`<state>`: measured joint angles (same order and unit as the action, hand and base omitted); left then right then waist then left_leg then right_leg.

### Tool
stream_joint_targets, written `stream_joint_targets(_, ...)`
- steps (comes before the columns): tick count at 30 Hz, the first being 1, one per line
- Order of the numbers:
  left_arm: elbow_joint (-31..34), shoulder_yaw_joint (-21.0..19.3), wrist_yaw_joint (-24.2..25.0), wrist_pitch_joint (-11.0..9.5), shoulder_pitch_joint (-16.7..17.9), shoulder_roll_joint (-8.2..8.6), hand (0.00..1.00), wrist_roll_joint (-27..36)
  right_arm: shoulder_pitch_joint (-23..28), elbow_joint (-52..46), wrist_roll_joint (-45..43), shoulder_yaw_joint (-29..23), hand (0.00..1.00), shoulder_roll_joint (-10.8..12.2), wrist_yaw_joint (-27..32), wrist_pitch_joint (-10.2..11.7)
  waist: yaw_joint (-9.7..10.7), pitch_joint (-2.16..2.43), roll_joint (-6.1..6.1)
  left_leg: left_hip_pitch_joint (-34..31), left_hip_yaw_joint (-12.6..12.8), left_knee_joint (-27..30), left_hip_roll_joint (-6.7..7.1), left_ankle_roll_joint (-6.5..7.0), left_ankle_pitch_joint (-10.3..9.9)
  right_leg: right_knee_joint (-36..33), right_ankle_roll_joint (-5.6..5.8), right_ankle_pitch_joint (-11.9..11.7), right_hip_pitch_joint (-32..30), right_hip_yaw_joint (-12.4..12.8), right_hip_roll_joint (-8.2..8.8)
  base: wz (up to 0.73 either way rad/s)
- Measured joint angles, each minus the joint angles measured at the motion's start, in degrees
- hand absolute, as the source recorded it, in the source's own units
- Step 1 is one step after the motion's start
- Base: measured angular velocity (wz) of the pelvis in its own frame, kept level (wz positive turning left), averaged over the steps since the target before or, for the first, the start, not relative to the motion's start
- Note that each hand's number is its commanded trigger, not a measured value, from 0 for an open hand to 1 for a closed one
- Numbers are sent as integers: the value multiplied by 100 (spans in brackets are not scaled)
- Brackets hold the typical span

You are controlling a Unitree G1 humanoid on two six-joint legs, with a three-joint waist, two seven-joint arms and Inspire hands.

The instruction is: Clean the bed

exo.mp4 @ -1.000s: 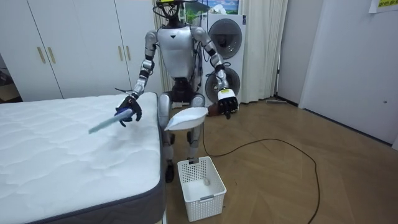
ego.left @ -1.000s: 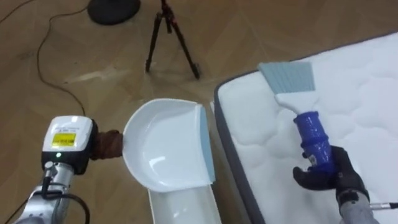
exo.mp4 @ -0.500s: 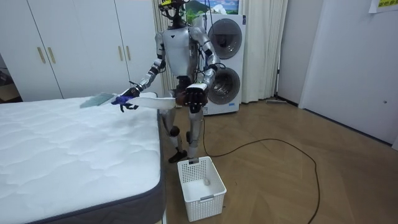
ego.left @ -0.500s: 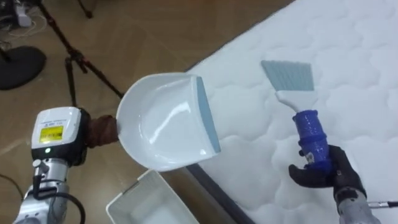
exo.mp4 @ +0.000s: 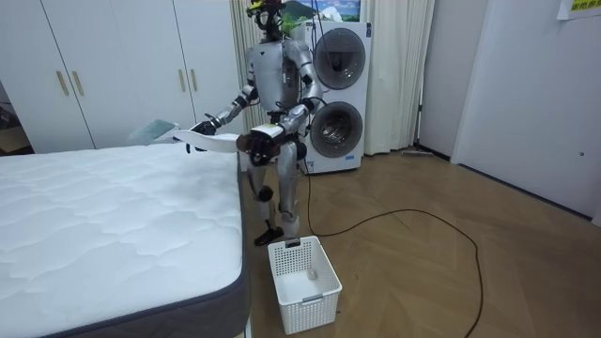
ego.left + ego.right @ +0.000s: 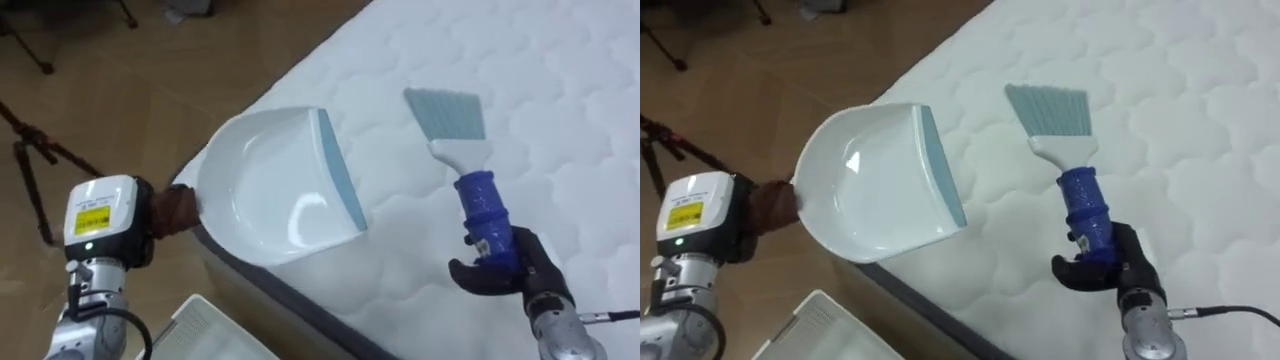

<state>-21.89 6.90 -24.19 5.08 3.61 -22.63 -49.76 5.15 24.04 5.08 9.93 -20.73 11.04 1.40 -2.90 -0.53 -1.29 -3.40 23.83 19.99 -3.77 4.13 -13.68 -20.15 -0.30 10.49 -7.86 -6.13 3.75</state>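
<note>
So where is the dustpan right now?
The left hand holds the dustpan over the edge of the bed, left of centre in the eye views, with the brush to its right.

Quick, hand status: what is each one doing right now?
Left hand: closed on the dustpan handle.
Right hand: closed on the brush handle.

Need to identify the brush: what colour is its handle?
Blue; the brush handle shows best in the left eye view.
</note>
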Motion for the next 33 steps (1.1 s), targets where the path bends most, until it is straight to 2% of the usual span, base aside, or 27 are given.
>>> stream_joint_targets(1, 9, -3, 16, -10, 84, 16, 100, 90, 48, -92, -15, -21, 0, -8, -38, 0, -25, 11, -10, 36, -605, -40, 128, -55, -14, 48, 1, -52, -1, 245, -115, -121)
stream_joint_targets(3, 48, -6, 41, -31, 206, 19, 100, 90, 66, -203, -47, -40, 0, -32, -92, 0, -48, 18, -13, 139, -921, -170, 209, -115, -47, 91, 26, -156, -39, 536, -257, -103)
stream_joint_targets(4, 48, -6, 84, -57, 259, 48, 100, 86, 65, -230, -108, -73, 0, -31, -123, 0, -7, 31, -11, 210, -957, -284, 229, -134, -33, 162, 4, -229, -40, 717, -339, -90)
stream_joint_targets(5, 49, -6, 95, -67, 274, 79, 100, 86, 66, -242, -135, -95, 0, -31, -131, 0, 25, 32, -11, 246, -921, -323, 224, -136, -32, 186, -2, -256, -41, 779, -403, -74)
stream_joint_targets(7, 62, -5, 105, -112, 375, 227, 100, 135, 71, -262, -288, -152, 0, -28, -139, -1, 92, 62, -38, 438, -651, -520, 196, -158, -21, 247, -17, -338, -40, 1084, -531, -78)
stream_joint_targets(10, 64, -11, 103, -218, 425, 291, 100, 343, 74, -337, -342, -151, 0, 13, -179, -2, 77, 69, -42, 648, -687, -614, 236, -183, -37, 243, -58, -389, -41, 1425, -705, -96)
stream_joint_targets(11, 68, -17, 103, -246, 429, 293, 100, 387, 74, -379, -372, -151, 0, 22, -183, -2, 63, 70, -43, 693, -696, -655, 238, -191, -42, 243, -70, -398, -46, 1429, -725, -87)
stream_joint_targets(12, 97, -51, 99, -303, 474, 306, 83, 429, 74, -464, -450, -153, 0, 57, -185, -2, 105, 78, -43, 738, -727, -700, 239, -207, -57, 240, -83, -407, -67, 1457, -764, -72)
stream_joint_targets(14, 130, -49, 95, -348, 502, 405, 0, 546, 86, -497, -510, -158, 0, 75, -190, -1, 148, 82, -42, 817, -999, -793, 280, -212, -61, 231, -94, -413, -61, 1558, -829, -56)
stream_joint_targets(15, 130, -39, 97, -419, 503, 474, 0, 667, 127, -497, -535, -171, 0, 87, -190, -2, 159, 87, -39, 850, -1195, -833, 300, -211, -62, 219, -105, -420, -39, 1626, -865, -41)
stream_joint_targets(17, 127, -31, 102, -474, 538, 562, 0, 851, 207, -491, -537, -173, 0, 133, -192, -5, 174, 85, -33, 903, -1321, -850, 308, -212, -62, 215, -109, -422, -26, 1733, -910, -36)
stream_joint_targets(19, 126, -29, 106, -491, 662, 653, 0, 978, 333, -490, -588, -197, 0, 251, -185, -17, 185, 77, -20, 988, -1288, -865, 325, -212, -62, 140, -129, -397, -37, 1771, -942, -37)
stream_joint_targets(21, 126, -29, 119, -490, 723, 656, 0, 1012, 349, -490, -672, -198, 0, 383, -176, -31, 218, 66, 34, 992, -1287, -864, 361, -211, -75, -6, -154, -342, -154, 1682, -927, -37)
stream_joint_targets(25, 53, -5, 137, -490, 724, 670, 0, 1334, 350, -466, -616, -200, 0, 534, -170, -149, 360, 45, 82, 1005, -1276, -847, 366, -205, -215, -179, -142, -257, -264, 1717, -968, -13)
stream_joint_targets(28, 35, -6, 132, -490, 723, 674, 0, 1421, 351, -316, -615, -200, 0, 609, -120, -151, 420, 41, 74, 1012, -1278, -825, 342, -205, -302, -147, -138, -269, -240, 1700, -989, -6)
stream_joint_targets(33, 31, -6, 127, -500, 721, 766, 0, 1438, 499, -196, -646, -204, 0, 695, -121, -153, 454, 27, 54, 1005, -1282, -843, 333, -199, -306, -113, -132, -275, -216, 1689, -992, 0)
